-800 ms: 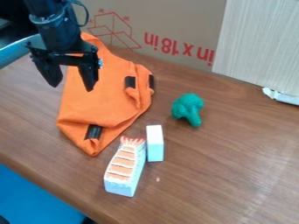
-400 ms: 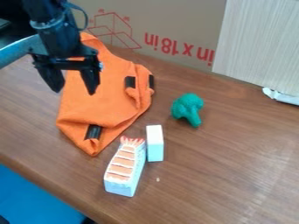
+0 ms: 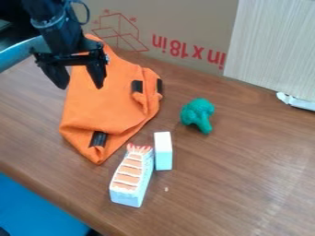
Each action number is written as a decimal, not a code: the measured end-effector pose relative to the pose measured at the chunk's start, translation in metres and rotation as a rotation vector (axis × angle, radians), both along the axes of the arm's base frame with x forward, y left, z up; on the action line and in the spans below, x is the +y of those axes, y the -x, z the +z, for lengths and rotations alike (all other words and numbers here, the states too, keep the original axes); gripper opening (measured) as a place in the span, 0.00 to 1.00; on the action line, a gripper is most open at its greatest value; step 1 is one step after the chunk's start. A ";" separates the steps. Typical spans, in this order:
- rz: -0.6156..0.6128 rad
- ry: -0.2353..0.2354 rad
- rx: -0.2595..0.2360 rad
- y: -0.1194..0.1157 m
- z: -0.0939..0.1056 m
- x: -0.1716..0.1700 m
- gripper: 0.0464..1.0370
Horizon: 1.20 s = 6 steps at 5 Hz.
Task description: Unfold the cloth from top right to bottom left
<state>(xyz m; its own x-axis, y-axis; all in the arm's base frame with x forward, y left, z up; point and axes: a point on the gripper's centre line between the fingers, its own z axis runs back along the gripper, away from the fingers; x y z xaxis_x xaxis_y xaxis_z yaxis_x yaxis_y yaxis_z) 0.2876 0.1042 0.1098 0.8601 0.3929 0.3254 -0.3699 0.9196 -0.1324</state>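
Note:
The gripper [image 3: 82, 87] hangs at the upper left, over the left edge of the orange cloth, with its two fingers spread apart and nothing between them. The cloth [image 3: 107, 108] lies on the table's left half, partly behind the gripper. Its right side is rumpled and folded over near two black patches, and its bottom corner, by another black patch, points toward the front.
A shrimp sushi toy [image 3: 131, 176] and a white block [image 3: 163, 150] stand side by side just right of the cloth's bottom corner. Green toy broccoli [image 3: 197, 115] lies farther right. A cardboard panel [image 3: 184, 27] rises behind the brown table [image 3: 246, 170].
The gripper dipped slightly and then rose a little, ending a bit higher than in the middle frame, still open. The cloth and the toys have not moved.

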 end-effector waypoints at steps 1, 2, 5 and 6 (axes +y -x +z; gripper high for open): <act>0.052 -0.022 -0.055 -0.010 -0.013 -0.010 0.96; 0.105 -0.041 -0.104 -0.019 -0.016 -0.014 0.96; 0.206 -0.082 -0.107 -0.061 -0.031 -0.019 0.96; 0.232 -0.082 -0.088 -0.074 -0.034 -0.015 0.96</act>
